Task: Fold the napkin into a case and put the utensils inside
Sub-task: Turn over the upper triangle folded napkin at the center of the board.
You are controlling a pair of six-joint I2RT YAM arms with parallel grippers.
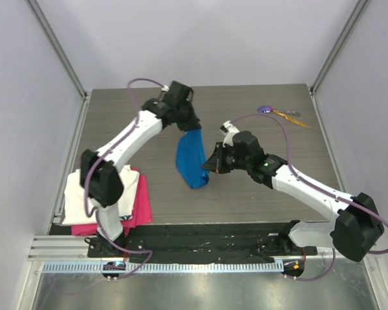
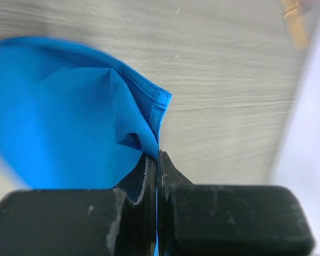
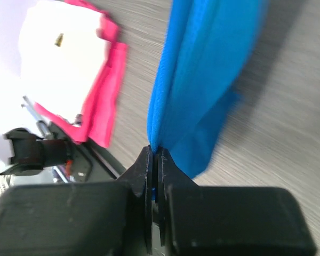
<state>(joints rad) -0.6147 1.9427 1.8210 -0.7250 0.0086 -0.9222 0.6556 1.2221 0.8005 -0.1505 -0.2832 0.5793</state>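
Observation:
The bright blue napkin hangs as a narrow folded band between my two grippers, above the middle of the table. My left gripper is shut on its far top corner; in the left wrist view the hemmed edge of the napkin runs into the left gripper. My right gripper is shut on the near lower end, and the right wrist view shows the napkin pinched in the right gripper. The utensils lie at the far right: a purple-headed one and an orange one.
A white cloth lies on a pink cloth at the near left edge; both the white cloth and the pink cloth show in the right wrist view. Metal frame posts and walls surround the table.

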